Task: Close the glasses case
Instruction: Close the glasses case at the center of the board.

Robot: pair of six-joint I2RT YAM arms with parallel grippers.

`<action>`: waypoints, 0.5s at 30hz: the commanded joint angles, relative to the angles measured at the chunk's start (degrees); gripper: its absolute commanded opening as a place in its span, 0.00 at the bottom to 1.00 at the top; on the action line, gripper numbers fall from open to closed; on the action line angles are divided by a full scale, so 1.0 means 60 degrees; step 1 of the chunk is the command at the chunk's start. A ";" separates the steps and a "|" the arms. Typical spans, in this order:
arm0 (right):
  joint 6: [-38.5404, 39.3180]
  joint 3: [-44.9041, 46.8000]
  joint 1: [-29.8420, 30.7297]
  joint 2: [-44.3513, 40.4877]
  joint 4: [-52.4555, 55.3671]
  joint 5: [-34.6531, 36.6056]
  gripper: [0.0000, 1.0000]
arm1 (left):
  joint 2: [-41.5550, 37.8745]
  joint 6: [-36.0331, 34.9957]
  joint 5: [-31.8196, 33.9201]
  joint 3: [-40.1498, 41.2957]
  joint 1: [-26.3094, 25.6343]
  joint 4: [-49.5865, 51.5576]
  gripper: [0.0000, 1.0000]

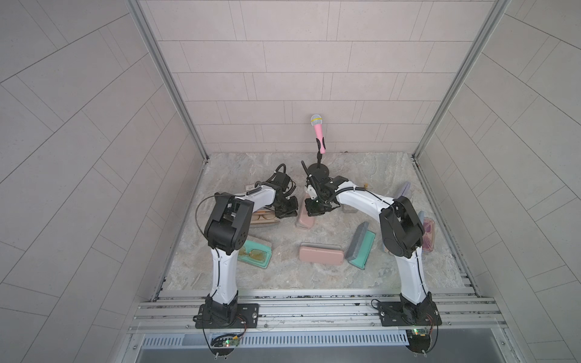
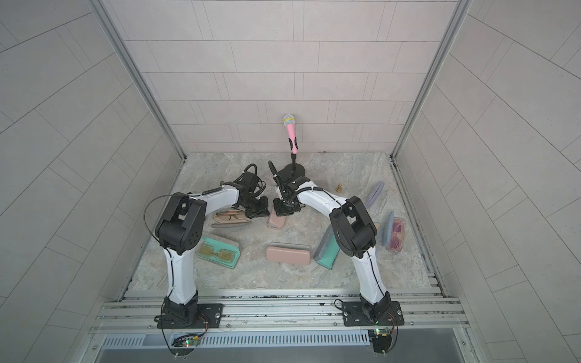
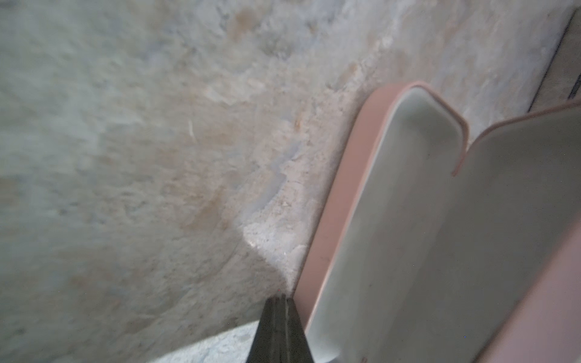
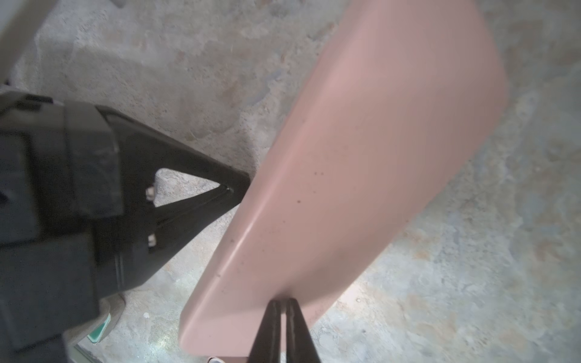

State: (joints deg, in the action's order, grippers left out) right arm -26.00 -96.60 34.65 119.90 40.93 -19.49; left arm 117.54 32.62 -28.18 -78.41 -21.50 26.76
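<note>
A closed pink case (image 1: 320, 254) lies nearest. Beyond it, near the table (image 1: 251, 276) centre, sits the half-open pink glasses case (image 1: 304, 221). At its 9 o'clock the left gripper (image 3: 280, 298), clenched empty, has its tips against the side. At 12 o'clock the right gripper (image 4: 282, 303), fingers nearly together, touches the lid (image 4: 377, 157).

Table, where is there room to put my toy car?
Bare: the front strip of the table, between the closed pink case and the metal rail; also the back, either side of the microphone stand. Crowded: the middle around the open pink case, and the right side by the teal case.
</note>
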 commanded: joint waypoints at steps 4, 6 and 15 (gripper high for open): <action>-0.0061 0.0176 0.0135 -0.0461 -0.0112 0.0539 0.13 | -0.0002 0.0086 -0.0064 -0.0130 -0.0143 0.0183 0.00; -0.0061 0.0210 0.0127 -0.0487 -0.0109 0.0553 0.13 | -0.0088 0.0113 -0.0078 -0.0115 -0.0141 0.0182 0.00; -0.0222 0.0061 0.0130 0.0153 -0.0433 0.0200 0.13 | -0.0180 0.0109 -0.0078 0.0148 -0.0153 0.0124 0.00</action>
State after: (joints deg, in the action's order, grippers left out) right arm -26.46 -96.07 34.94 119.31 40.10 -17.85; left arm 117.54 32.86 -28.16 -78.50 -21.52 26.87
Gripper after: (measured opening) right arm 0.125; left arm 0.034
